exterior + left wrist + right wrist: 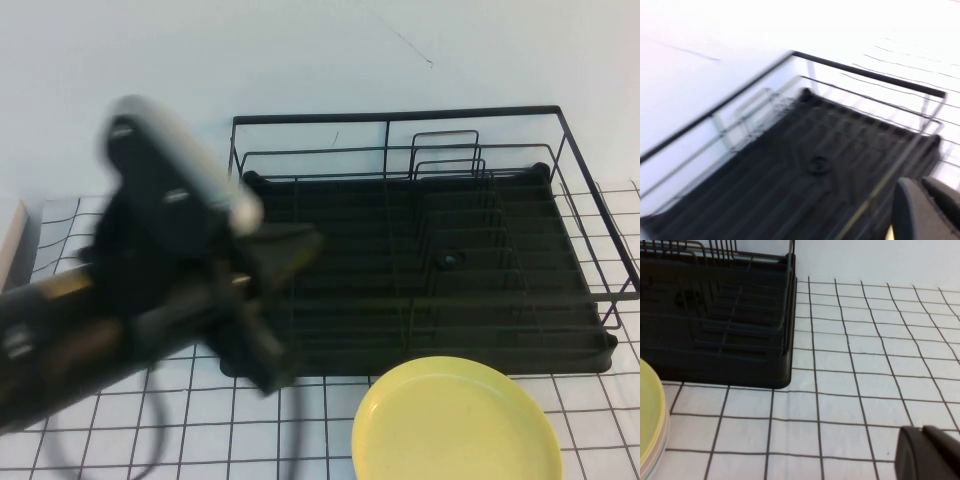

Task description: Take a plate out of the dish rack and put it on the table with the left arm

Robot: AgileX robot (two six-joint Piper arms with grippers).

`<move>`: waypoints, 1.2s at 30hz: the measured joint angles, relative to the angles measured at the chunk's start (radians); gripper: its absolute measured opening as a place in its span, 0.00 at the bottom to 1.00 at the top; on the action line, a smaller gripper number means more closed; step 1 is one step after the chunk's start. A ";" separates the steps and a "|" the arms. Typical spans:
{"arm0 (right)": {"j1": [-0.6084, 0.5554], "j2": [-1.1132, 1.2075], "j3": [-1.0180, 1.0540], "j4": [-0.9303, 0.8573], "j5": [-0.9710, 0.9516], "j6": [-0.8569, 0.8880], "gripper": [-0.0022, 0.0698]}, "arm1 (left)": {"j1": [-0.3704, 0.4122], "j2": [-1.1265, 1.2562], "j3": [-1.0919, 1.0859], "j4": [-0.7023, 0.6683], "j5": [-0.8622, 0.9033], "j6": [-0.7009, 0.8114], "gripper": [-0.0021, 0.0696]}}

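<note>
My left gripper (285,250) hangs over the near left corner of the dish rack (560,180) holding nothing, and it is pressed together. The round, smooth yellow plate (455,425) already lies flat on top of other plates on the white counter (600,420) with its thin black squares, just in front of the black wire rack, so I think I only need to pull my arm away. My right gripper (930,452) sits low over the counter beside the rack, and it is pressed together too.

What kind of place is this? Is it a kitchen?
Probably a robot test table, not a real kitchen. The white table has a black grid, a dish rack and a yellow plate. The left claw is raised by the rack; the right claw sits low over the table.
</note>
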 joint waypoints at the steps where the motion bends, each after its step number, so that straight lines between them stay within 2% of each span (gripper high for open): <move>1: 0.000 0.000 0.000 0.000 0.000 0.000 0.03 | 0.020 -0.042 0.034 -0.001 0.000 0.002 0.03; 11: 0.000 0.000 0.000 0.000 0.000 0.000 0.03 | 0.335 -0.710 0.411 -0.004 -0.006 0.009 0.03; 18: 0.000 0.000 0.000 0.000 0.000 0.000 0.03 | 0.521 -0.982 0.616 -0.057 0.006 0.009 0.03; 23: 0.000 0.000 0.000 0.000 0.000 0.000 0.03 | 0.579 -1.013 0.729 -0.116 0.006 0.009 0.03; 29: 0.000 0.000 0.000 0.000 0.000 0.000 0.03 | 0.582 -1.015 0.805 -0.155 -0.003 0.009 0.03; 31: 0.000 0.000 0.000 0.000 0.000 0.000 0.03 | 0.582 -1.015 0.819 -0.087 0.001 -0.040 0.03; 32: 0.000 0.000 0.000 0.000 0.000 0.000 0.03 | 0.582 -1.015 0.819 0.006 0.011 -0.120 0.03; 36: 0.000 0.000 0.000 0.000 0.000 0.000 0.03 | 0.582 -1.017 0.819 0.528 0.068 -0.720 0.03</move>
